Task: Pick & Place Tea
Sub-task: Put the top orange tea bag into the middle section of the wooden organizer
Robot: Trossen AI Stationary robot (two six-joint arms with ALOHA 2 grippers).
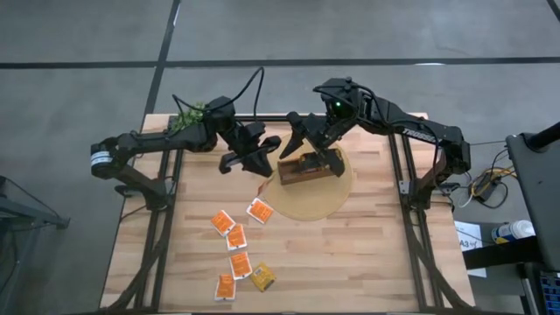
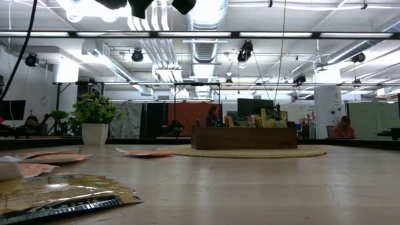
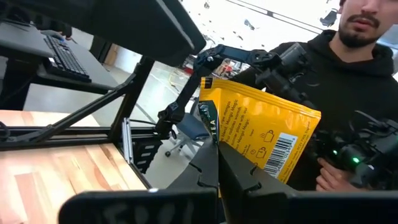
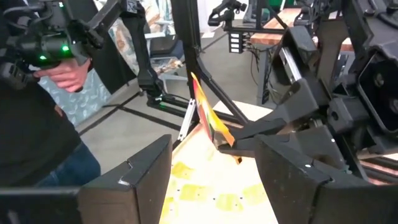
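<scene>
The left gripper (image 1: 260,155) is raised above the table, just beside the wooden box (image 1: 309,166), and its fingers are clamped on a yellow tea sachet (image 3: 258,138). In the left wrist view you can see the sachet held by one lower edge, standing tilted upward between the fingertips. The right gripper (image 1: 311,140) hangs close by above the box with its fingers partly open and nothing between them; in the right wrist view the same sachet shows edge-on beyond them.

The step in hand appears to be a transfer or placement of this sachet toward the box, which sits on a round woven mat (image 1: 343,199).

1. Keep the left fingers closed until the sachet is supported elsewhere. The grip is on an edge only, so expect the sachet to flex or swing.
2. If you hand over, bring the right gripper's open fingers around the free upper part of the sachet, clear of the left fingertips, and close before releasing.
3. If you place directly, lower the sachet upright into a compartment. Which compartment has room cannot be told from here.
4. Move slowly; the two grippers are near enough to collide.

Several orange sachets (image 1: 237,237) lie on the table (image 1: 367,262), well apart from the box.
</scene>
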